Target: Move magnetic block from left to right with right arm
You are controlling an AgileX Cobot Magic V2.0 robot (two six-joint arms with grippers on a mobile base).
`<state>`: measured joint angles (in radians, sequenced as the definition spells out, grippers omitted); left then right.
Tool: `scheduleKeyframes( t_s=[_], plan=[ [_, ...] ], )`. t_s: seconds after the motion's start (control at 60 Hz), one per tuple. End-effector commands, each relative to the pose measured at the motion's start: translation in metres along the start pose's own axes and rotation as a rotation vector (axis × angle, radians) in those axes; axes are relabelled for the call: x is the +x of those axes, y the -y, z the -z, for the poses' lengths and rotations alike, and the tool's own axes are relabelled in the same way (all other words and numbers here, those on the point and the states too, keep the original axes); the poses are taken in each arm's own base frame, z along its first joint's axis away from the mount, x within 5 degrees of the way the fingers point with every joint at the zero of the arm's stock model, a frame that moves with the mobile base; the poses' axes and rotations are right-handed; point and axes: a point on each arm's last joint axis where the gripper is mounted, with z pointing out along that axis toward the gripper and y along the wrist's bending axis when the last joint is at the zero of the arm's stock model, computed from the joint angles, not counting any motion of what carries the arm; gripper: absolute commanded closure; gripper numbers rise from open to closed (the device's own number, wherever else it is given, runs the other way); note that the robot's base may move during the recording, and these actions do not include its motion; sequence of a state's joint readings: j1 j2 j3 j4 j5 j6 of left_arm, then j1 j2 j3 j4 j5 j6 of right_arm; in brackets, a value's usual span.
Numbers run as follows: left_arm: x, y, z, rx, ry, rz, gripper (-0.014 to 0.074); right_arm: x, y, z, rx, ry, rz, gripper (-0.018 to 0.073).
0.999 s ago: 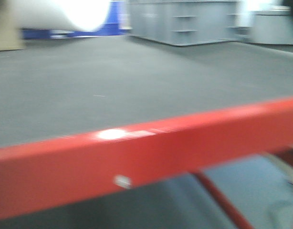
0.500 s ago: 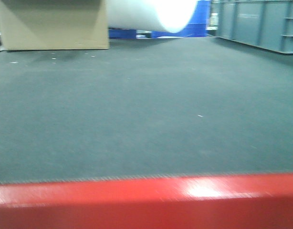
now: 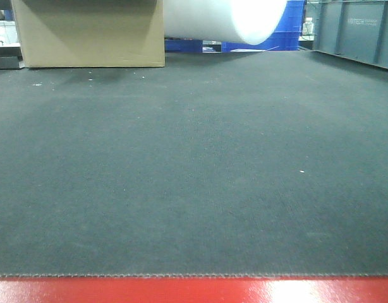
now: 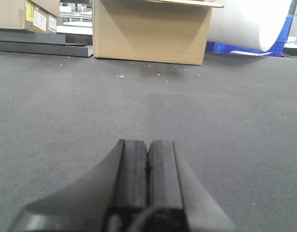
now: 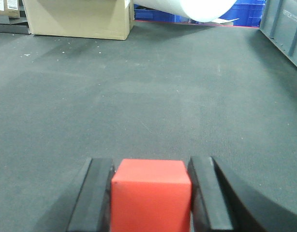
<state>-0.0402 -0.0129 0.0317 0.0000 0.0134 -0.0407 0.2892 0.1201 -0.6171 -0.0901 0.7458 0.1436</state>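
Gripping the magnetic block [image 5: 151,198] between its two black jaws, the right gripper [image 5: 149,163] is held high over the dark counter [image 5: 148,87]; the block does not touch the surface. Jaws of the left gripper [image 4: 147,147] are pressed together on nothing. At the far side stand a tan cardboard box [image 3: 93,35] and a white roll [image 3: 225,19].

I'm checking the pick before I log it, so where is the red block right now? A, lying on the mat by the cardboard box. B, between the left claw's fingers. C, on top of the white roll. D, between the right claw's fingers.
D: the right wrist view shows the block gripped on both sides by the right claw, while the left claw is shut on nothing.
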Motion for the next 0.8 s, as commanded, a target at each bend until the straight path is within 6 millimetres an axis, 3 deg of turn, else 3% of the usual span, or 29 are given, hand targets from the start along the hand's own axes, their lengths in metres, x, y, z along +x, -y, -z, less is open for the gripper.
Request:
scheduleKeyframes(
  t_s=[0.0,0.783],
  plan=[
    [-0.0059,0.0001,0.0013,0.002,0.095,0.006,0.0713,-0.0151,-0.0013,0.0013,-0.005,0.093,0.013,0.0419],
    [-0.0059,0.0001,0.0013,0.002,0.095,0.006,0.0712,-0.0150,-0.0027,-0.0002,-0.019,0.083,-0.006,0.0419]
  ],
)
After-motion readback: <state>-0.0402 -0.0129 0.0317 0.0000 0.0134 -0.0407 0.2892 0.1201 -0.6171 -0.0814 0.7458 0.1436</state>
